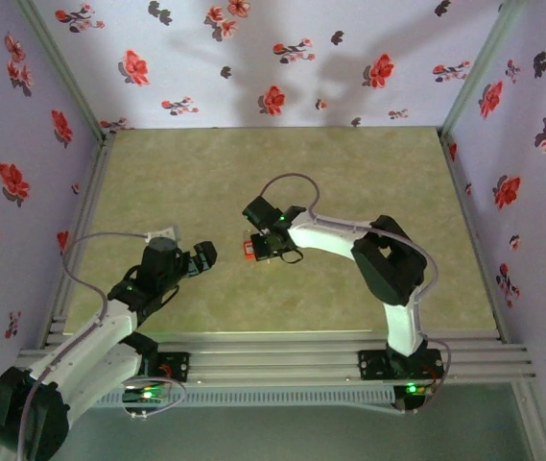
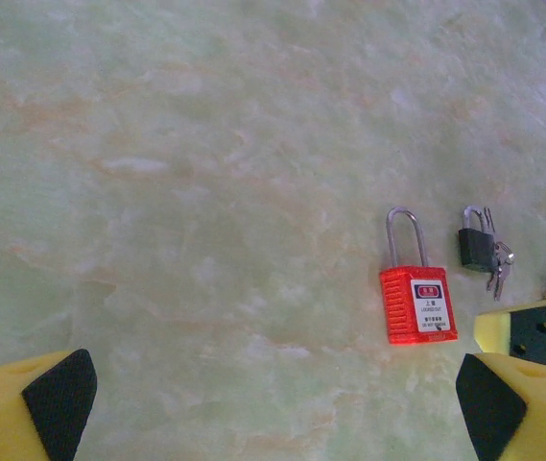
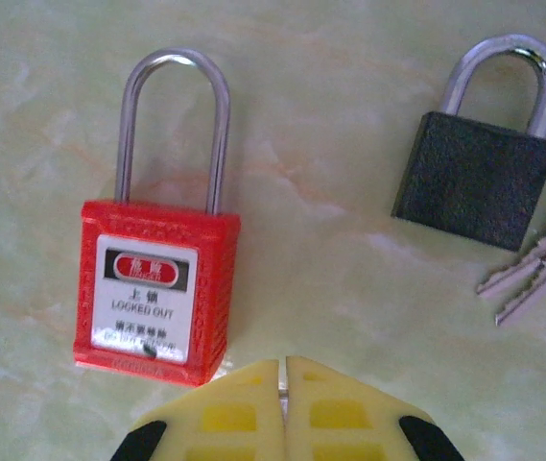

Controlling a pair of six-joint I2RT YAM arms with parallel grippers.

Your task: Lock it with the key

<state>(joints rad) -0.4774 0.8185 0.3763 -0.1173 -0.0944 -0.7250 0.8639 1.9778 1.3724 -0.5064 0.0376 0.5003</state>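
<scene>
The red padlock (image 3: 153, 288) lies flat on the marbled table, silver shackle (image 3: 172, 125) pointing away and its base toward my right gripper (image 3: 284, 370). That gripper is shut just below and right of the padlock's base. A thin sliver of the metal key (image 3: 283, 389) shows between its yellow fingertips, and the key's black head is hidden. From above, the right gripper (image 1: 256, 246) sits beside the padlock (image 1: 248, 251). My left gripper (image 2: 274, 399) hangs wide open over bare table, left of the padlock (image 2: 418, 305) and touching nothing.
A small dark padlock (image 3: 472, 178) with a bunch of silver keys (image 3: 532, 269) lies just right of the red one. Flowered walls (image 1: 273, 58) close in the green table (image 1: 349, 173) on three sides. A rail (image 1: 273, 351) runs along the near edge.
</scene>
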